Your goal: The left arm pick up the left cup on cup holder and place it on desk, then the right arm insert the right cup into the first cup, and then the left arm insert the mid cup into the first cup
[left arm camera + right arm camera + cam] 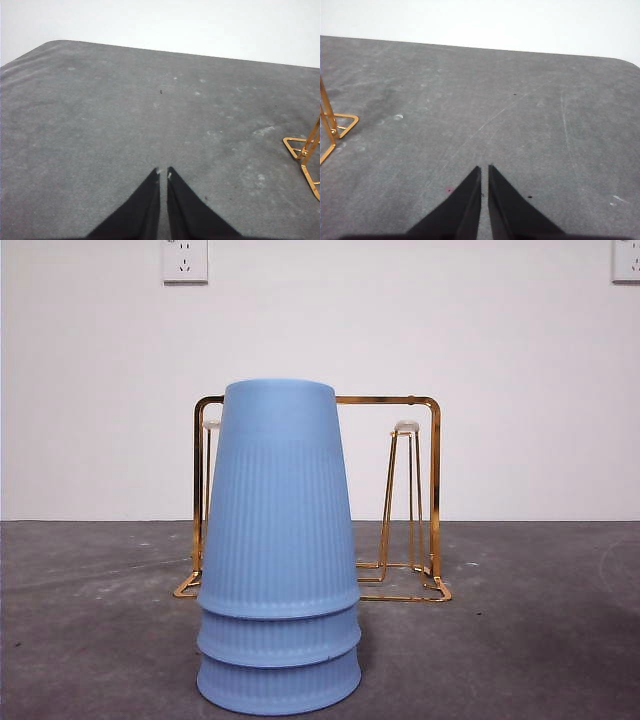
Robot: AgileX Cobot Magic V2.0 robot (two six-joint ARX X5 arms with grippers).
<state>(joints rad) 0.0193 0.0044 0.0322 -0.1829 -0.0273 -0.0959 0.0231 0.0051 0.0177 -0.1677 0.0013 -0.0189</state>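
On the desk (520, 640), three stacked cups (278, 550) hide the cup holder's (434, 490) left side; both claws clenched.

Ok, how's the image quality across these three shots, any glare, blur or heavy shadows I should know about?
Front view: even, soft light, the blue cup stack sharp with only a faint shadow on the desk, no glare on the cup holder. Left wrist view: slightly soft, the left pincer dark and featureless. Right wrist view: similar softness, the right pincer black, with the pale wall washed out.

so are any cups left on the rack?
No. The cup holder stands bare, its white-tipped pegs uncovered. All three blue cups sit nested upside down on the desk.
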